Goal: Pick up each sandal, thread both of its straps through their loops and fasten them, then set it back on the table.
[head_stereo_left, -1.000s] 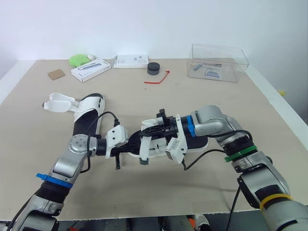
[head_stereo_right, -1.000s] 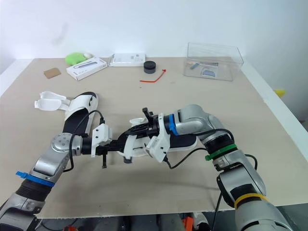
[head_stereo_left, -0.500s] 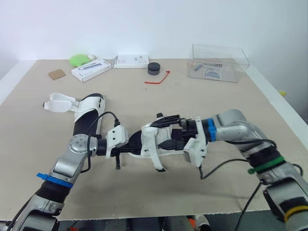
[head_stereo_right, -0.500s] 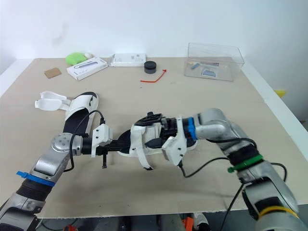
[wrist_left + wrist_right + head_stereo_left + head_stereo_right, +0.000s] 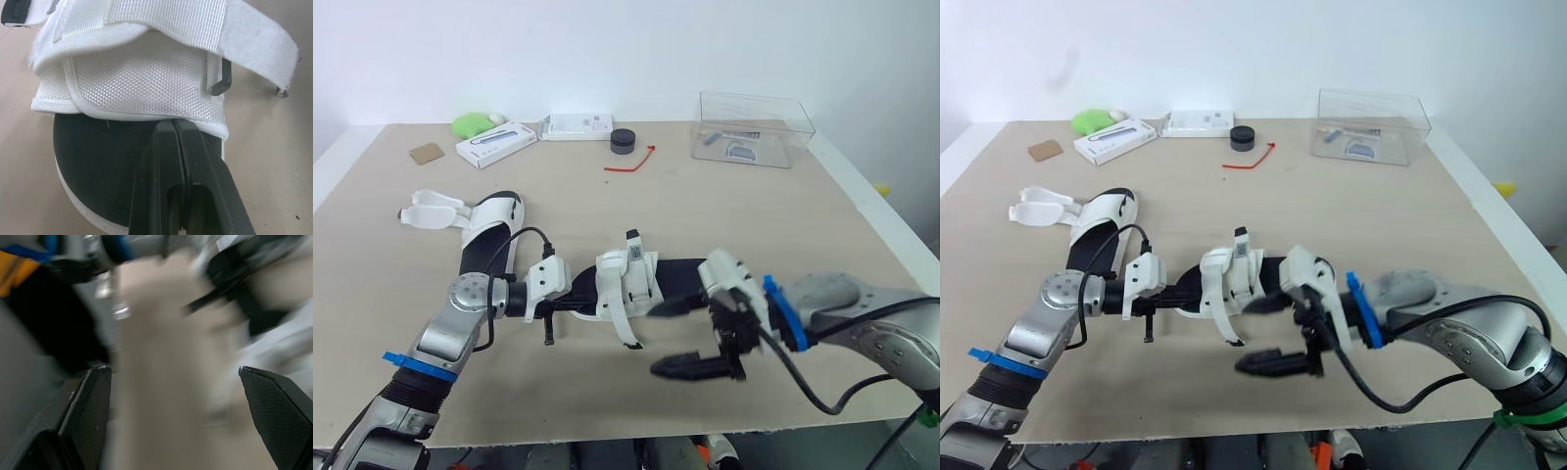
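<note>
A white-strapped sandal with a black sole [image 5: 626,284] lies on the table's middle. My left gripper [image 5: 570,303] is shut over the top of its sole [image 5: 98,161], fingers [image 5: 168,161] pressed together. One strap [image 5: 195,24] lies across the sandal's top beside a black loop [image 5: 222,81]. My right gripper [image 5: 677,339] stands wide open just right of and in front of the sandal, holding nothing; its fingertips [image 5: 93,396] are far apart. The second sandal [image 5: 491,233] lies at the left with its straps [image 5: 433,210] flung open.
Along the back edge stand a clear plastic box [image 5: 754,127], a black puck [image 5: 625,140], a red tie [image 5: 631,162], two white boxes [image 5: 496,143], a green object [image 5: 470,122] and a brown card [image 5: 428,152].
My right gripper let go of the sandal's strap, opened wide and drew back toward the table's front right. The left gripper stayed shut; the sandal barely moved.
</note>
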